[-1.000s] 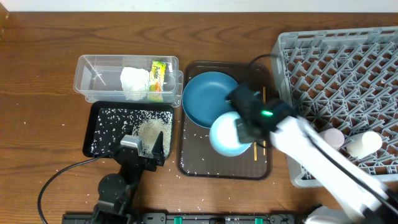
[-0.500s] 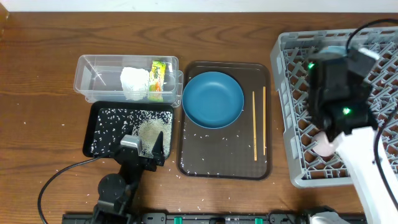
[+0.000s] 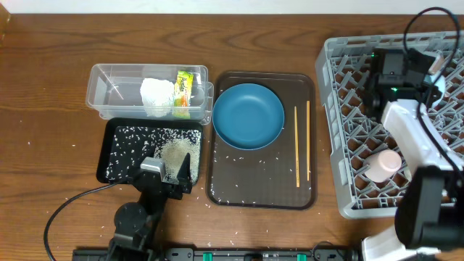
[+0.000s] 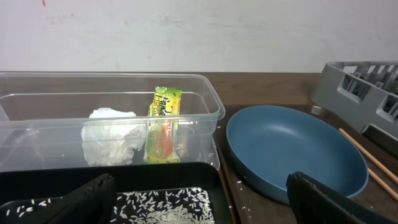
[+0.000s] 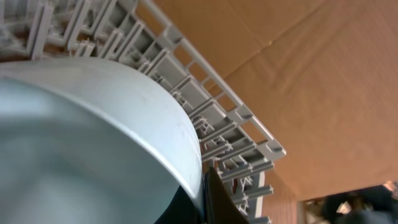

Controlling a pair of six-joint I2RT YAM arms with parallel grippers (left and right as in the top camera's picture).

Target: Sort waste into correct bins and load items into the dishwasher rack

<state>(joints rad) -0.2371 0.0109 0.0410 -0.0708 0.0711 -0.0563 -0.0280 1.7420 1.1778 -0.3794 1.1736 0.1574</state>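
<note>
Left gripper (image 4: 199, 200) spread, right gripper (image 5: 196, 200) clamped.

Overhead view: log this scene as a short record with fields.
clear tub: crumpled tissue, yellow-green wrapper
black tray: rice grains
brown serving tray: dark-blue bowl, two chopsticks
dishwasher rack: small pinkish cup
left gripper: open, over black tray
right gripper: over rack, shut on pale-blue bowl
</note>
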